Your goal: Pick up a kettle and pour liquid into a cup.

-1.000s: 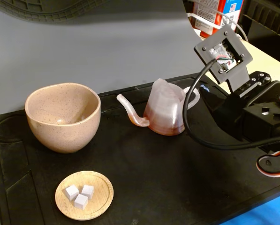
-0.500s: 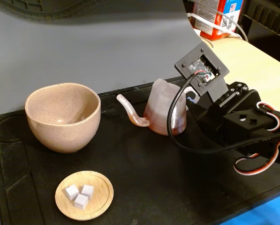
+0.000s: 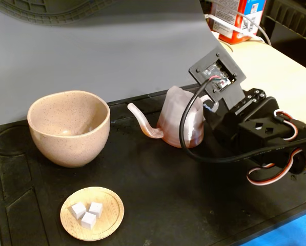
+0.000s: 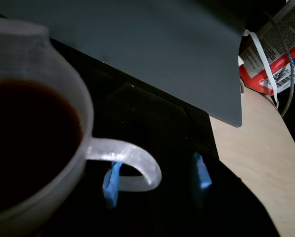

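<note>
kettle (image 3: 181, 123) upright on mat | fingers (image 4: 110, 180) spread astride handle | carton (image 3: 238, 18) print unreadable

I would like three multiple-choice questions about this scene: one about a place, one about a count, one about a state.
1. In the fixed view, where does the kettle stand?
A. right of the cup
B. inside the cup
C. on the wooden dish

2. How many white cubes lie on the dish?
A. one
B. three
C. five

3. How are the gripper fingers?
A. apart around the kettle's handle
B. holding a cube
C. inside the cup

Key: 1 A, kettle is right of the cup; 2 B, three cubes show; 3 A, blue pads flank the handle loop.
</note>
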You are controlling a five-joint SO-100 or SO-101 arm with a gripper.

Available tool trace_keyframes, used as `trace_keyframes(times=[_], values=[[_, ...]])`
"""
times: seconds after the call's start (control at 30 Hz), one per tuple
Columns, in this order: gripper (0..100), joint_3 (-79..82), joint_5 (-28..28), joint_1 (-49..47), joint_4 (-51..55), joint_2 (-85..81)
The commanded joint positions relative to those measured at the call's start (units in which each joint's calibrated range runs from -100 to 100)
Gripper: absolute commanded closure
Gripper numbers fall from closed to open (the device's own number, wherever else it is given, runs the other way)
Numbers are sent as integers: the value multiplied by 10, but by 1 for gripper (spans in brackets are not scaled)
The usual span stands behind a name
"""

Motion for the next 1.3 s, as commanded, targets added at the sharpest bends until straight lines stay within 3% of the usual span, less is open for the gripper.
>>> trace_keyframes(times=[0.0, 0.17, 0.23, 0.67, 0.8, 1.27], values=[[81, -25, 3, 2, -7, -7], [81, -39, 28, 2, -8, -8], [82, -42, 29, 3, -57, -1], [82, -31, 29, 3, -63, -2], [99, -31, 29, 5, -63, -1], [99, -32, 25, 5, -64, -10]])
